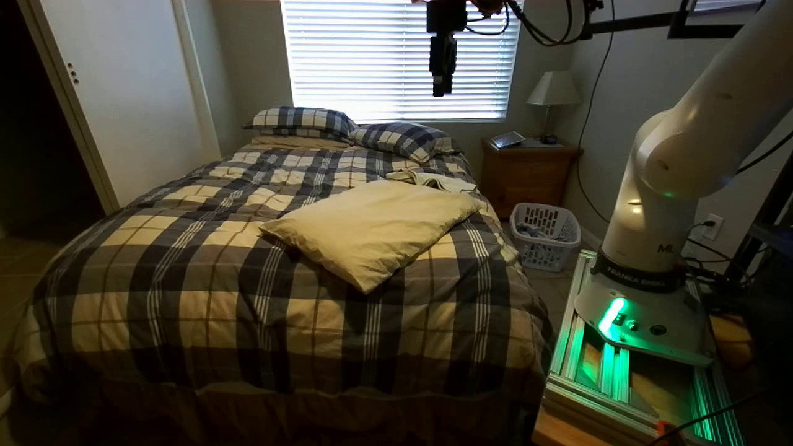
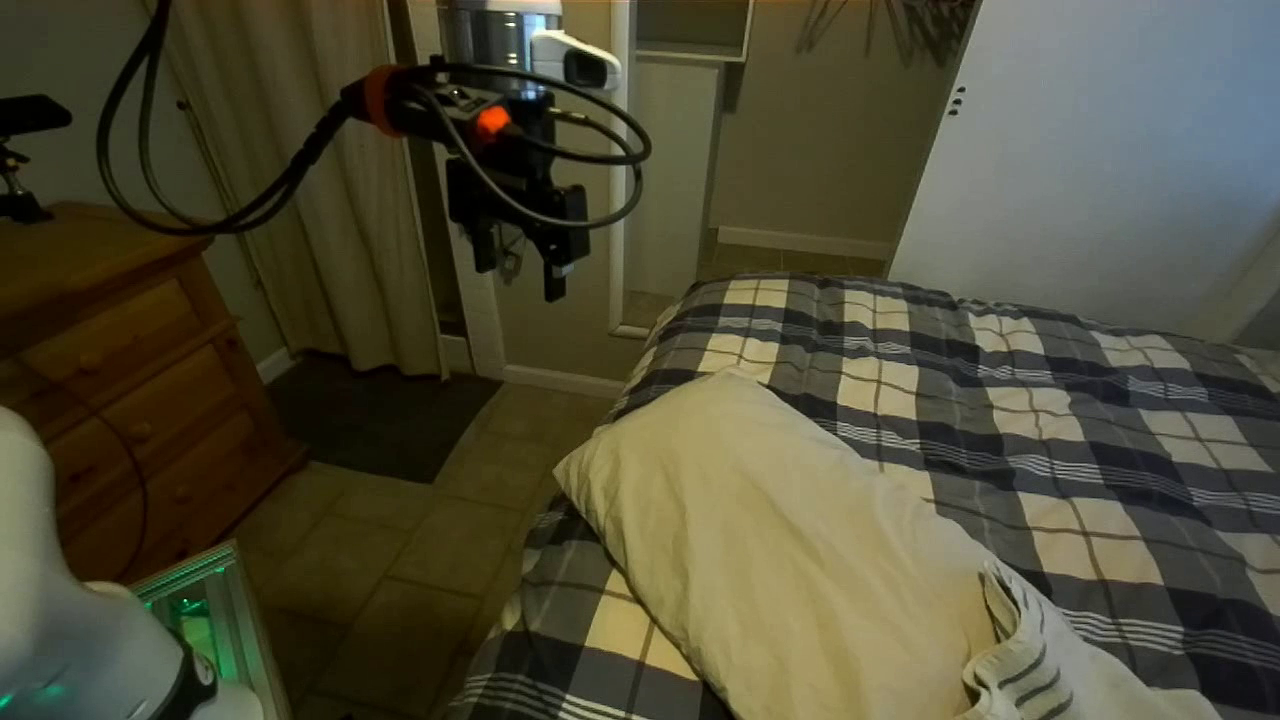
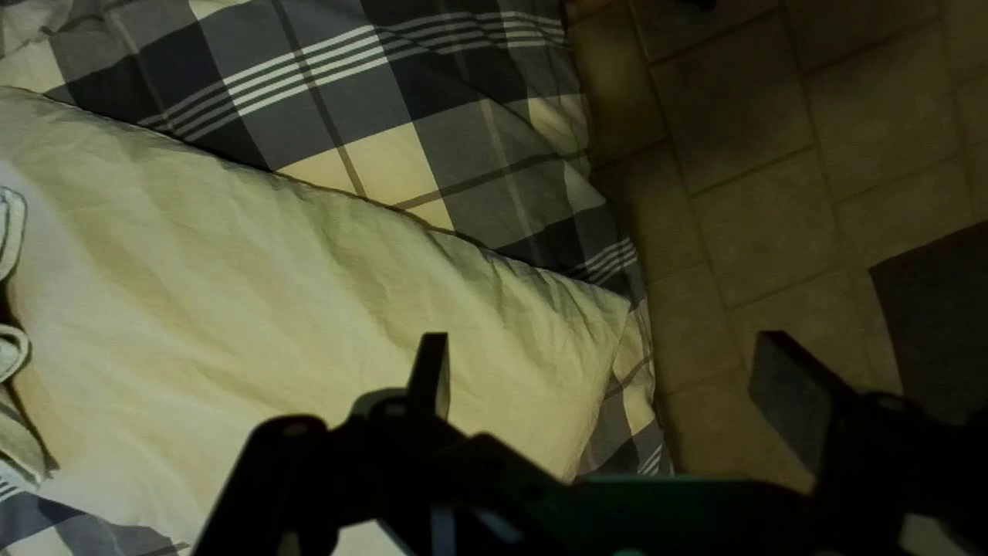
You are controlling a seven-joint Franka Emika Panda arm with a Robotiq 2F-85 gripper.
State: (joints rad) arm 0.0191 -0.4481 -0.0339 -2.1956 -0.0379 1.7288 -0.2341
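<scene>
From the left in an exterior view, a rumpled plaid comforter [image 1: 186,248] spreads across the near part of the scene. It is padded, so I judge that anything lying on it sinks a little under my push.

In the middle, nearer than the plaid pillows [image 1: 406,137] at the far end, a cream bed pillow [image 1: 378,223] lies flat on that comforter, set at a slant. I expect it to be light for its size, soft all through and floppy at the ends, with a dry, cotton-like cover that offers decent friction and nothing fragile about it. Its plump middle looks too broad for me to span; I would rather pinch a corner or the thin edge, where the cover creases and the filling seems sparse. The corner [image 3: 606,316] that points toward the right in the wrist view tapers neatly and suits me best. Held there, I think, the rest would sag and swing.

Against the pillow's far right side a striped cloth [image 1: 433,179] lies bunched, touching it; it looks thin and limp, and I judge it easy to pinch by mistake along with the pillow.

Higher up and a touch farther right hangs my gripper [image 3: 602,344], well apart from everything below; the wrist view shows its fingers spread wide, holding nothing. Rightmost of these, a white laundry basket [image 1: 545,251] stands on the tile floor [image 2: 470,520]
</scene>
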